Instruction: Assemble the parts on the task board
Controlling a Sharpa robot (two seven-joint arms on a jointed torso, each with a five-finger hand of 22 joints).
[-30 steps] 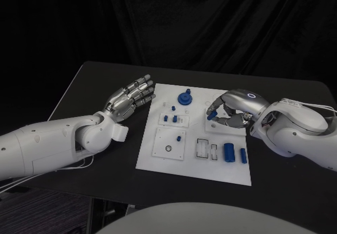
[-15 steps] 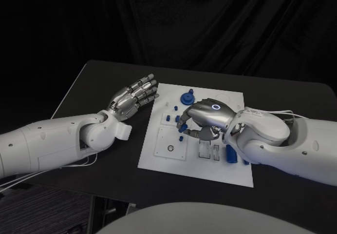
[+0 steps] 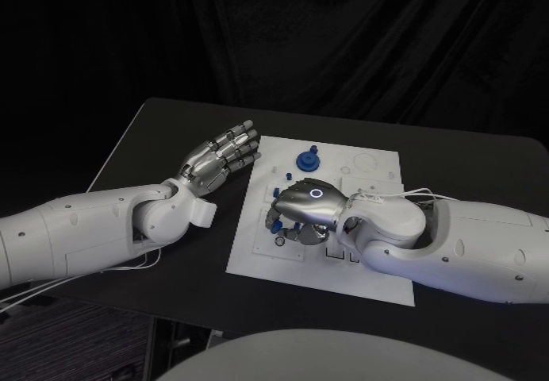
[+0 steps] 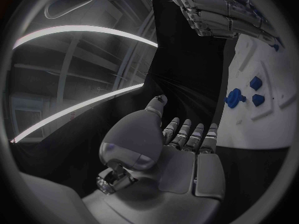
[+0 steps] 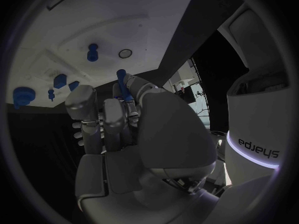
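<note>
The white task board [image 3: 372,168] lies in the middle of the black table. My right hand [image 3: 300,211] hovers low over the board's left middle and pinches a small blue peg [image 5: 122,80] between its fingertips. In the right wrist view the peg's tip is close to a round ring hole [image 5: 125,53], beside an upright blue peg [image 5: 92,51]. My left hand [image 3: 217,159] is open with flat, straight fingers, just off the board's left edge. It holds nothing [image 4: 177,149].
A blue knob [image 3: 307,161] stands at the board's far end, with small blue pegs [image 3: 278,191] just in front of it. My right forearm [image 3: 458,246] covers the board's right half. Bare table [image 3: 160,135] lies to the left.
My right hand has swept from the board's right side to its left middle, carrying the blue peg. The left hand has stayed put.
</note>
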